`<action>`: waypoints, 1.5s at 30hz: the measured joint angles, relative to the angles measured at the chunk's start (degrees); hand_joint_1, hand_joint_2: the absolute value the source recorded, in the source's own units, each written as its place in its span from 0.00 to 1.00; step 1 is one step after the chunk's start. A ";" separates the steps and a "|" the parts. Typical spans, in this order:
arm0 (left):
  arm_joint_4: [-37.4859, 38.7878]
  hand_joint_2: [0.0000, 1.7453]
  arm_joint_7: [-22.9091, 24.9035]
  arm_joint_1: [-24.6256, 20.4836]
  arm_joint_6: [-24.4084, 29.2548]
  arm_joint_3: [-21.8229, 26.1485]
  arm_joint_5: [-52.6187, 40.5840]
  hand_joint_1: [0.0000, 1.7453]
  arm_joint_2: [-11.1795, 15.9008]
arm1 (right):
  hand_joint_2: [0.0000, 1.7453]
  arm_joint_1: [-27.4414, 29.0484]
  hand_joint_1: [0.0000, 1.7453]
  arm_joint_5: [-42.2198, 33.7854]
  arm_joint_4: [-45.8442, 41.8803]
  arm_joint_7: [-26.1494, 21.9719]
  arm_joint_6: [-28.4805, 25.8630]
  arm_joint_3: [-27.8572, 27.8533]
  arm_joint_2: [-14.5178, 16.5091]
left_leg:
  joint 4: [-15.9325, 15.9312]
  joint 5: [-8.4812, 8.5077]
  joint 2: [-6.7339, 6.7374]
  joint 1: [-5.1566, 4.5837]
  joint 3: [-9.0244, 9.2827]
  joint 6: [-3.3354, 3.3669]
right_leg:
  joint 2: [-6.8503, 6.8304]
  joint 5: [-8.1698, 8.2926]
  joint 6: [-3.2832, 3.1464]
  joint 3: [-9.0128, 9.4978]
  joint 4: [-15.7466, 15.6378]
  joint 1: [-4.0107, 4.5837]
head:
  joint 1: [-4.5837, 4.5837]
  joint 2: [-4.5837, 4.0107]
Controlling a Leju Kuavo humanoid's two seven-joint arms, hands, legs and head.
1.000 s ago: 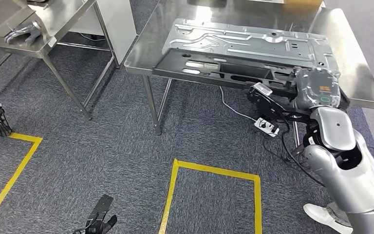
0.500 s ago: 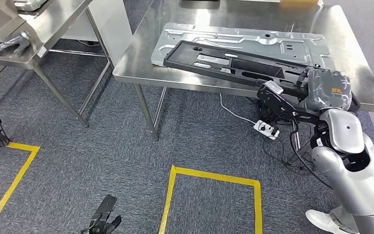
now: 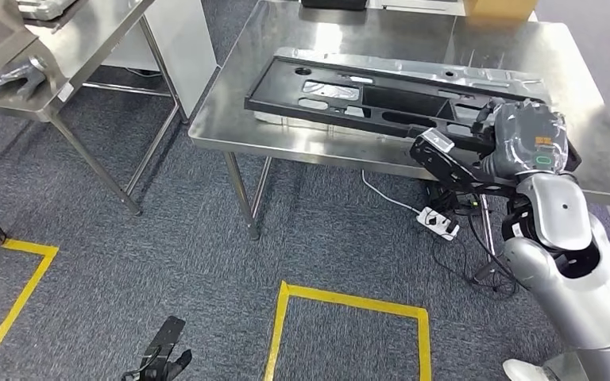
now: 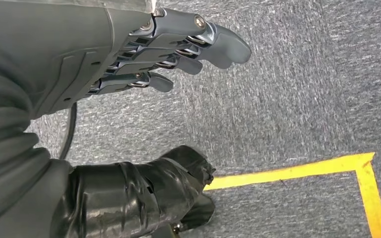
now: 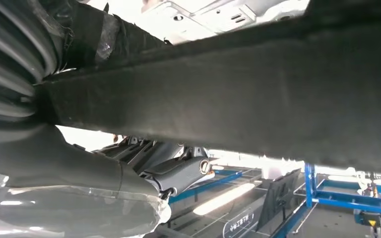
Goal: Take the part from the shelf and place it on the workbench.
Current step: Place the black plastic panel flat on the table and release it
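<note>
part (image 3: 365, 99): a long black frame, held at its right end, stretched leftward over the workbench and above a silver sheet-metal panel; whether its far end touched the panel could not be told.
right hand (image 3: 476, 147): clamped on the part's right end at the workbench's front edge, near the right corner; in the wrist view (image 5: 79, 148) the dark bar crossed over the thumb.
left hand (image 4: 178, 47): hung low over the grey carpet, fingers straight and slightly apart, holding nothing.
workbench (image 3: 230, 127): bare steel showed along the front left corner.
panel (image 3: 476, 75): lay flat toward the rear, mostly under the part.
floor: yellow tape (image 3: 349, 298) marked a square in front of the workbench.
</note>
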 joint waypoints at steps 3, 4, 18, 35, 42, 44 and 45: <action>0.00 1.00 0.09 0.11 -0.04 0.00 -0.07 0.00 -0.10 | 1.00 -0.33 1.00 0.95 -0.02 -0.76 0.20 0.85 0.00 | 1.12 -2.00 -0.26 0.44 1.31 -0.70 | -0.05 3.48 0.99 -1.13 -4.01 -0.67 | 0.01 0.00; 0.00 1.00 0.13 0.11 -0.03 0.00 -0.09 0.00 -0.14 | 1.00 -0.66 1.00 1.42 -0.02 -1.17 0.42 1.37 0.01 | 1.77 -2.89 -0.33 0.60 1.54 -1.08 | -0.07 6.52 1.36 -0.44 -7.30 -0.95 | 0.04 0.00; 0.00 1.00 0.52 -0.09 -0.06 0.07 -0.62 0.00 -0.29 | 1.00 -2.00 1.00 6.01 -0.94 -4.98 3.09 8.25 -0.21 | 17.82 -6.98 0.29 0.82 -12.59 -3.01 | 0.05 8.11 -1.88 4.40 -13.34 -0.15 | -0.43 0.00; 0.00 1.00 1.11 0.33 0.07 0.09 -2.13 0.00 0.16 | 1.00 3.48 1.00 5.42 0.05 -4.17 2.50 7.23 -4.15 | 1.69 -0.83 -0.41 -0.62 -0.62 0.35 | -0.05 6.12 0.28 -0.29 -7.02 0.10 | -0.17 0.00; 0.01 1.00 1.60 0.53 0.46 0.09 -2.42 0.00 0.93 | 1.00 5.47 1.00 5.23 0.14 -3.16 1.29 4.03 -6.51 | 5.55 -3.53 -0.41 -0.64 -1.11 -1.58 | -0.11 9.72 -1.97 2.94 -13.73 0.20 | -0.36 0.00; 0.01 1.00 1.67 0.59 0.50 0.09 -2.52 0.00 1.11 | 1.00 6.04 1.00 5.60 0.14 -2.68 1.07 3.20 -7.07 | 11.05 -5.37 -0.22 -0.11 -4.08 -2.57 | -0.16 9.21 -2.34 3.92 -13.95 0.08 | -0.49 0.00; 0.01 1.00 1.72 0.63 0.52 0.09 -2.57 0.00 1.19 | 1.00 6.31 1.00 5.85 0.13 -2.53 0.85 2.83 -7.22 | 14.56 -6.67 -0.16 0.25 -6.28 -2.99 | -0.16 8.85 -2.41 4.31 -13.96 0.08 | -0.56 0.00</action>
